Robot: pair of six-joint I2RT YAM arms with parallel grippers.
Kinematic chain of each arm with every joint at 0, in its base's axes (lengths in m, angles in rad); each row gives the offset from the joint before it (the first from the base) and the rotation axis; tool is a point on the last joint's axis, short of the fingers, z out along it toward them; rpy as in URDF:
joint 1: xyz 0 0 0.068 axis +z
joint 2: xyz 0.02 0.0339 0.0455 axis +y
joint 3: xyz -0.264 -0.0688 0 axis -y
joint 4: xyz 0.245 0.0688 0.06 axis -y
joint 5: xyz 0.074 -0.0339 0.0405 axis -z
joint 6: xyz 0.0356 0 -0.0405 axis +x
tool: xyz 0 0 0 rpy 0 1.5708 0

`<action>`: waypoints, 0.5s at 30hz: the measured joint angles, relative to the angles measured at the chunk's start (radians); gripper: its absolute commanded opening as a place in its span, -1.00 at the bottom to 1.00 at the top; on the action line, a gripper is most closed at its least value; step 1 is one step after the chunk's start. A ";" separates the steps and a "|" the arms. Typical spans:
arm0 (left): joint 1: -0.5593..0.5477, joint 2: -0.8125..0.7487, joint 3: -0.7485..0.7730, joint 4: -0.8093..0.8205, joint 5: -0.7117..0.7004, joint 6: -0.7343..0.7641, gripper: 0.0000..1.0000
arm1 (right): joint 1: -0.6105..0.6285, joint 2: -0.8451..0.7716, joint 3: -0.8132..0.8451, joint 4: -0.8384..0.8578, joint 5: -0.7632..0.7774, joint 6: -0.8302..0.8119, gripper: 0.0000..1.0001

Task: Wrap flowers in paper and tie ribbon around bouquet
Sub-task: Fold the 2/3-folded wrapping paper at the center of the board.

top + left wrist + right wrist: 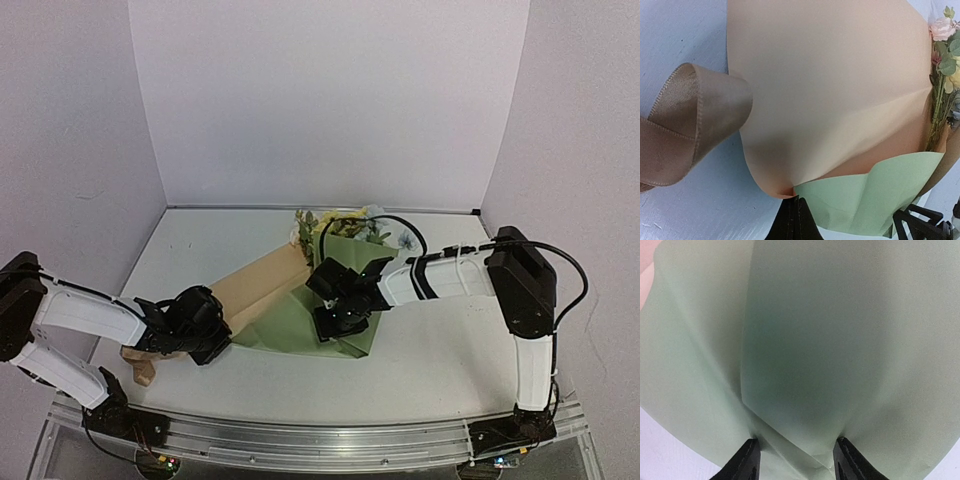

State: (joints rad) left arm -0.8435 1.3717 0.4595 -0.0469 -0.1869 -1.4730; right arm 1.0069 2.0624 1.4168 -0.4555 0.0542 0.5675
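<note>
In the left wrist view, the left gripper (793, 212) is seen with its jaws drawn together, and the lowest corner of the paper's (830, 90) tan face meets their tips, so that the corner appears to be pinched between them. From that hold the tan flap spreads away and to the right, with a green fold lying over its near edge, and the flowers (940, 95) are seen at the sheet's right edge, stems pointing back toward the gripper's side. The ribbon (695, 120) is curled loosely on the table just to the left of the flap, untied and apart from the bundle. In the right wrist view the right gripper (797, 460) is shown with its jaws apart, pressed down on the green face of the paper (815, 340), a crease running in between them; nothing is clamped. From above, the left gripper (205, 335) is placed at the near-left end of the paper (265, 290) and the right gripper (340, 310) on the green part at the middle, while the flowers (320, 225) project from the far end. The long axis of the bundle is thus laid from near-left to far-right, and the flap is judged to need carrying rightward across the stems. The ribbon (140, 365) is nearer the left arm, on the table (200, 240).
</note>
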 measured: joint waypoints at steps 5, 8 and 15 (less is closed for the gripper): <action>-0.019 -0.031 0.000 0.001 -0.028 0.035 -1.00 | -0.001 0.000 0.029 -0.008 0.006 -0.017 0.05; -0.028 -0.059 0.002 0.004 -0.047 0.078 -1.00 | -0.006 0.000 0.050 -0.009 0.006 -0.022 0.03; -0.045 -0.113 0.005 0.034 -0.065 0.180 -0.99 | -0.017 0.006 0.086 -0.010 0.005 -0.030 -0.04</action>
State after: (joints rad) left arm -0.8881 1.2590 0.4644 -0.0130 -0.2515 -1.2927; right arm 0.9898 2.0681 1.5032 -0.4658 0.0597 0.5377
